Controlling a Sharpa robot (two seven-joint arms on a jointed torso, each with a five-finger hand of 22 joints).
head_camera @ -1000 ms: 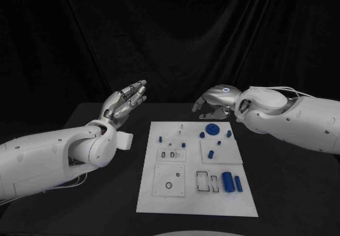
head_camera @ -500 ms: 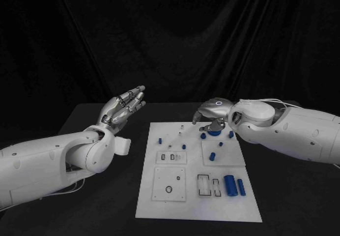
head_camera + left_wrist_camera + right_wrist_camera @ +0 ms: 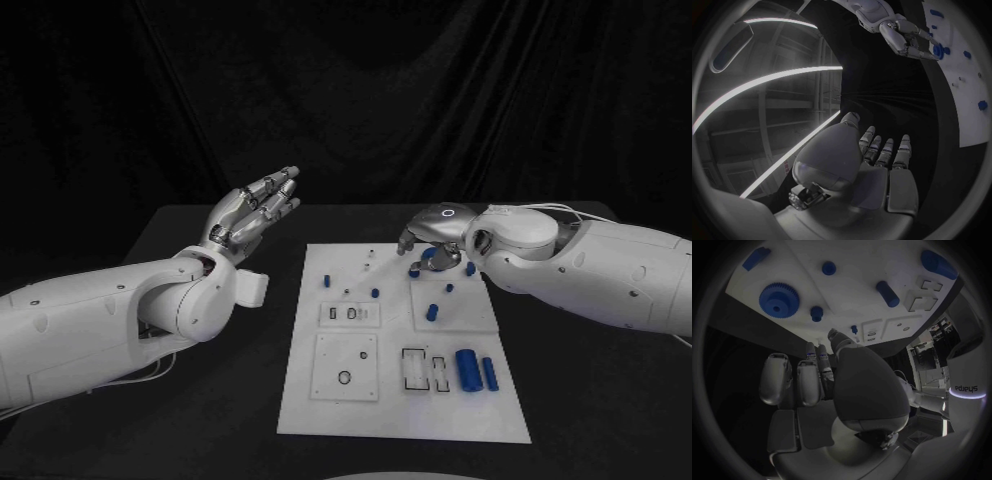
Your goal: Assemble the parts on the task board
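Note:
The white task board (image 3: 405, 411) lies in the middle of the table with blue parts on it. A blue gear (image 3: 436, 268) (image 3: 779, 298) sits near its far edge, with small blue pegs (image 3: 375, 293) (image 3: 816, 313) around it. A short blue cylinder (image 3: 431, 313) (image 3: 887, 294) lies mid-board, and a larger one (image 3: 466, 368) lies nearer me beside a thin one (image 3: 489, 374). My right hand (image 3: 430, 240) (image 3: 901, 32) hovers over the far edge just above the gear, fingers bent down and apart, holding nothing. My left hand (image 3: 257, 205) (image 3: 873, 165) is raised left of the board, open and flat.
A black ring (image 3: 343, 377) lies in a square plate at the board's near left. Rectangular slots (image 3: 423, 368) sit beside the large cylinder. Black table surrounds the board on all sides.
My right hand has come down and in from behind the board, and now sits over its far edge by the gear. The left hand has held still.

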